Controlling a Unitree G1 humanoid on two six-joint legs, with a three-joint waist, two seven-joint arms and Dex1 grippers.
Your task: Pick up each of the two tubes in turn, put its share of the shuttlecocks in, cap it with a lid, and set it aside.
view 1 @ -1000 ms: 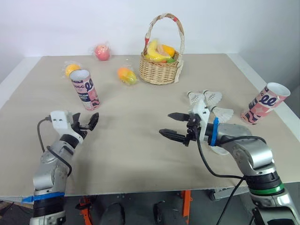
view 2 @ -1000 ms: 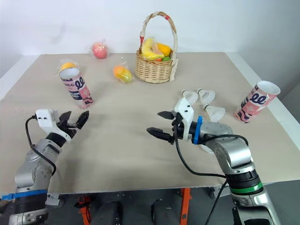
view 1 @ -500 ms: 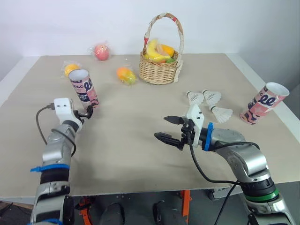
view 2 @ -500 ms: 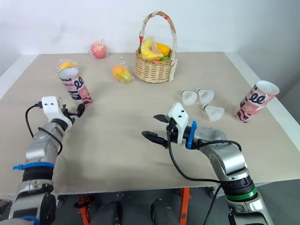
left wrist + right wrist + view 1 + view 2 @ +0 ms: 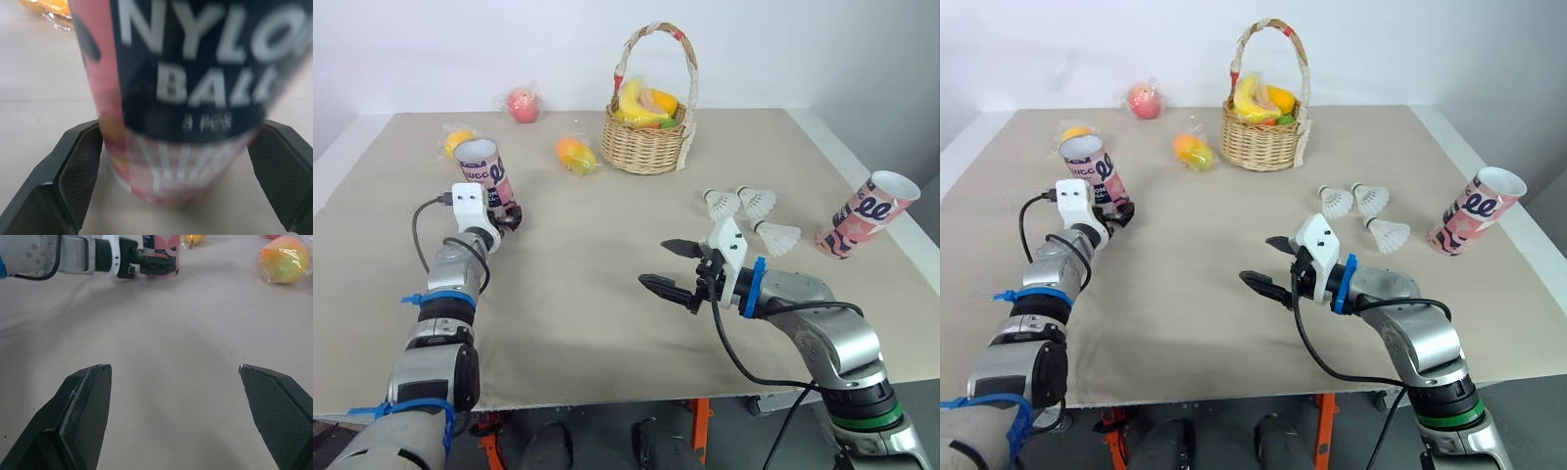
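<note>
left tube (image 5: 486,177): standing upright on the left of the tabletop (image 5: 587,304), long axis vertical, mouth up.
left gripper (image 5: 506,217): jaws spread, straddling the tube's base, one finger on each side; contact is hard to tell.
right gripper (image 5: 653,262): jaws spread, hovering mid-tabletop, well apart from that tube.
nearer arm: left, and it is likely closing next.
other tube (image 5: 867,214): sitting tilted near the right edge, shuttlecocks (image 5: 741,204) near it.

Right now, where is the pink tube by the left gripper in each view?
Left eye view: tube, left on the table.
Right eye view: tube, same place.
Left wrist view: tube close, between the fingers.
Right wrist view: tube far off.
Landmark: left gripper at its base.
</note>
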